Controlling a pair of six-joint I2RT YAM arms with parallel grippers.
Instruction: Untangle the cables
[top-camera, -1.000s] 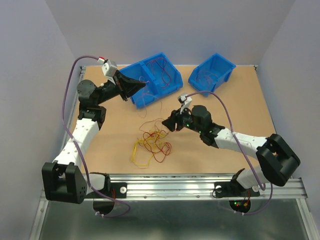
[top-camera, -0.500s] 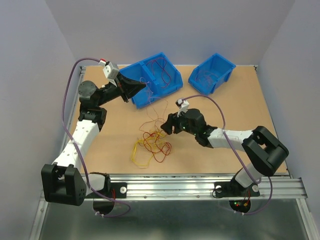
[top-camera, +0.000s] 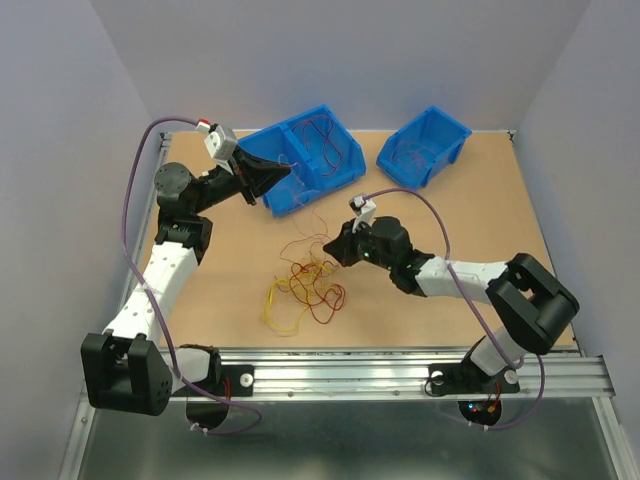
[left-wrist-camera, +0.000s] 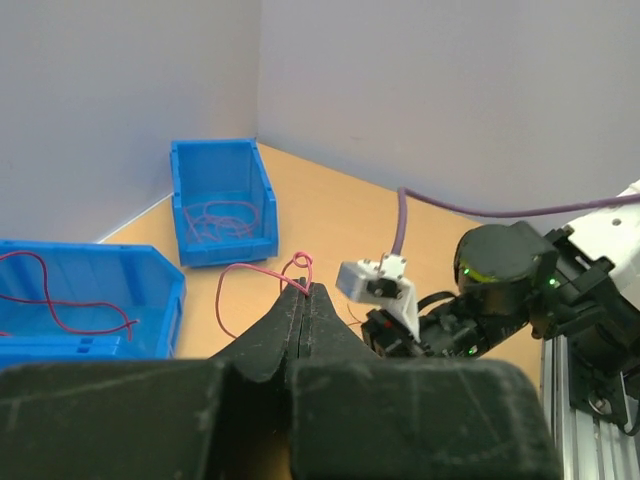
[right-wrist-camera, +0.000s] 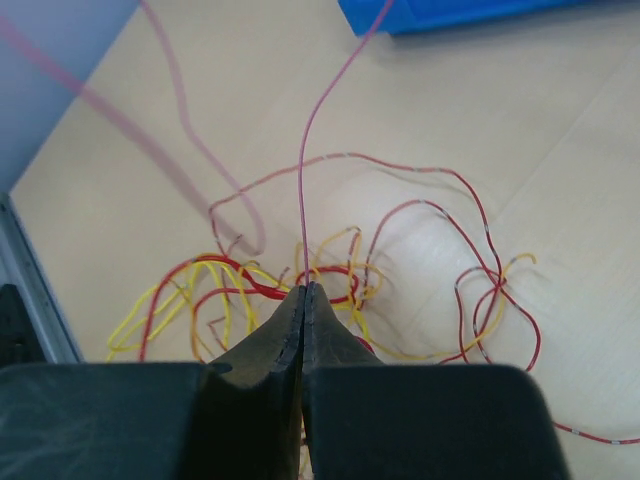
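Note:
The cables lie as a loose red, yellow and orange tangle on the tan table, left of centre. My right gripper is low at the tangle's upper right edge. In the right wrist view it is shut on a thin red cable that runs straight up from its tips, with the tangle just beyond. My left gripper hovers by the large blue bin. The left wrist view shows it shut on a red cable whose small loop sticks out past the tips.
A large blue bin with red cables inside stands at the back centre, and a smaller blue bin with more red cables sits at the back right. Grey walls close the table's left, back and right sides. A metal rail runs along the near edge.
My right gripper has moved down to the tangle's edge and shut on a thin red strand. The left gripper has stayed shut, hardly moving.

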